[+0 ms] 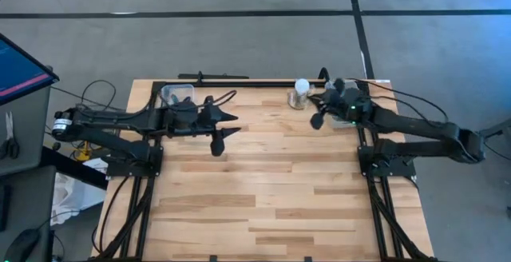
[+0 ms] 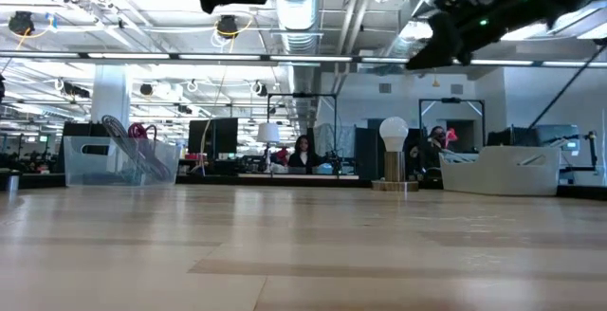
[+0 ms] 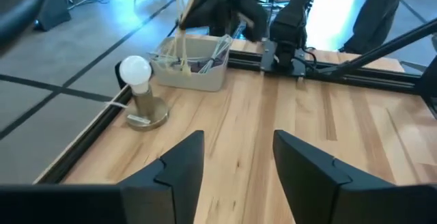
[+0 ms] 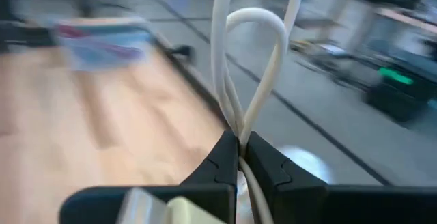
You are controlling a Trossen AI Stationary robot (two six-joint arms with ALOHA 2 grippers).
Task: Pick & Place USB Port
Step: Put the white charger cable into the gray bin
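Observation:
My right gripper (image 4: pixel 239 149) is shut on a white cable (image 4: pixel 254 60), above the far right of the table (image 1: pixel 318 117). The cable forms a loop past the fingertips. In the left wrist view its pale strands (image 3: pixel 181 19) run from the right arm down into a light grey bin of cables (image 3: pixel 194 63). A lamp with a white round bulb (image 1: pixel 301 89) stands on its round base at the table's far edge, beside that bin. My left gripper (image 3: pixel 235 162) is open and empty, held above the table left of centre (image 1: pixel 223 134). My right gripper pinches the doubled white cable between its two fingers, where the loop's two strands come together (image 4: pixel 237 134). The loop stands out past the fingertips, and the strands run back between the fingers. The held part is clear of the table.
A second bin, a clear one (image 1: pixel 177 94), holding cables stands at the far left, also seen in the low view (image 2: pixel 119 159). A black rail (image 1: pixel 239 82) runs along the table's far edge. Bare wood (image 1: pixel 263 190) fills the table's middle and near half. People sit in the room beyond (image 2: pixel 303 152).

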